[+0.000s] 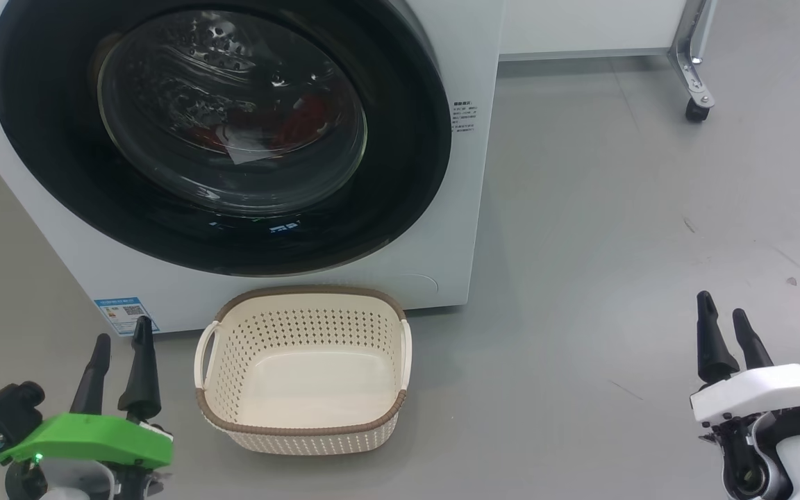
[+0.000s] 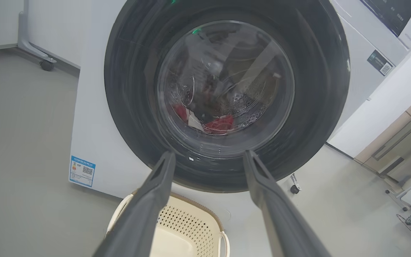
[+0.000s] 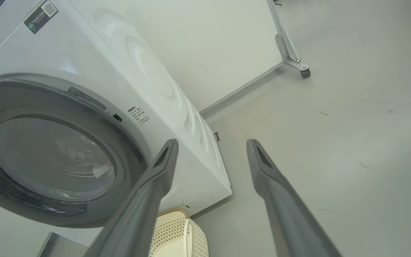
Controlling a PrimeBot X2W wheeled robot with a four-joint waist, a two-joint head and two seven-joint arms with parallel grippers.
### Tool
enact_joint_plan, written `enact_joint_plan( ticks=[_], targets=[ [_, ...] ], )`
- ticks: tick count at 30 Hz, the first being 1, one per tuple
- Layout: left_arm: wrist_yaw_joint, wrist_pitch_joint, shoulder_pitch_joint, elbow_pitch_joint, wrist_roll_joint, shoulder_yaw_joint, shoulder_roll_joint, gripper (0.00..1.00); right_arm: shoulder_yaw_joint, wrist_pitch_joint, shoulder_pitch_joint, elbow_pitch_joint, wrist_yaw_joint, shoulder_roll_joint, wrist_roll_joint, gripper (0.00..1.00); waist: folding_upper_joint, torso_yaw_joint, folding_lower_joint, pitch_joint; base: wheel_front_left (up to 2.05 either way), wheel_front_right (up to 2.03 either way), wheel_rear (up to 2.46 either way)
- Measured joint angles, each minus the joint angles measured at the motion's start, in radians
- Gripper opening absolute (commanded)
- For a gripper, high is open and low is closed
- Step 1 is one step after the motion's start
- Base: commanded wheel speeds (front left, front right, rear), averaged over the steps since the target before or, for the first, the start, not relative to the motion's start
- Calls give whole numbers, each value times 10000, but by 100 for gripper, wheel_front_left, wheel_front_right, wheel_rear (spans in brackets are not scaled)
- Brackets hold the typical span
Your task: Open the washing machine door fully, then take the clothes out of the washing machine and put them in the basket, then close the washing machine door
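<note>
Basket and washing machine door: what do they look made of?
The small cream perforated basket looks like moulded matt plastic: even punched holes, smooth floor; its brown rim seems woven-patterned plastic. The round black washing machine door looks glossy plastic or glass; its bulging clear window is likely glass, showing reflections.

One washing machine [image 1: 469,173], one round black door [image 1: 46,139] on it. One cream basket [image 1: 303,295], two handles [image 1: 204,354]. Two grippers, left gripper [image 1: 122,330] and right gripper [image 1: 721,304], two dark fingers [image 1: 143,368] apiece, four in all. Red clothes [image 2: 221,125] behind the glass [image 2: 227,64]: number impossible to tell. One blue sticker [image 1: 124,314], several castor wheels [image 1: 696,111].
</note>
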Motion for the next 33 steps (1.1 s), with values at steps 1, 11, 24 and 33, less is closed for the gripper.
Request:
enact_joint_plan(
  ticks=[1,11,24,33],
  targets=[
    [0,0,0,0,0,0,0,100,0,0,0,0,0,0,0,100,0,0,0,0,0,0,0],
    [299,-330,-26,-263,2405,-366,75,100,558,-297,-101,-86,-408,-224,-2341,100,0,13,0,-2,0,0,0],
    [502,-690,-15,-309,4439,-667,10,100,1135,-640,-122,-81,-828,-245,-4372,100,0,31,0,-2,0,0,0],
    [577,-855,55,-178,5097,-708,-157,100,1306,-731,-120,63,-1005,-224,-5009,100,0,57,0,24,0,0,0]
  ],
)
